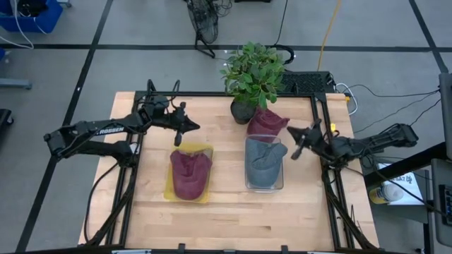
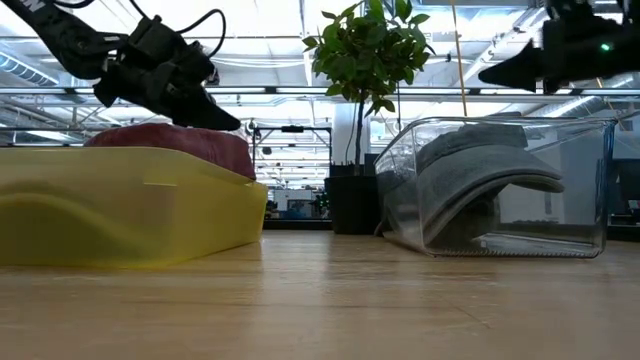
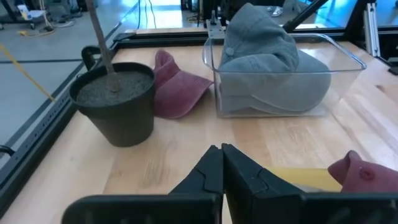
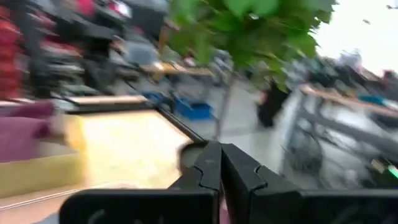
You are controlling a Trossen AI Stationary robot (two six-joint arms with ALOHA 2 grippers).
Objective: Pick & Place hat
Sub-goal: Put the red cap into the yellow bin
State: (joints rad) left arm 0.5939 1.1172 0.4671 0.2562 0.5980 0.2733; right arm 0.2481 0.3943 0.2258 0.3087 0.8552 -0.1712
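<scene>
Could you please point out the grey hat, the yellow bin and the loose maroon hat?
grey hat (image 1: 265, 159), high view, crown.
yellow bin (image 2: 120, 205), low view, front wall.
loose maroon hat (image 1: 267, 123), high view, crown.

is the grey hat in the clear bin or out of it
In. The grey hat sits inside the clear bin; the low view shows it arched behind the bin's wall.

R gripper (image 4: 219, 155) fingers pressed together, nothing btwn them. Beyond: yellow bin (image 4: 40, 165) w/ maroon hat (image 4: 25, 134) in it, wood table (image 4: 124, 140), plant (image 4: 249, 31) leaves overhead w/ thin stem (image 4: 225, 106). Background room blurred, details unclear.
</scene>
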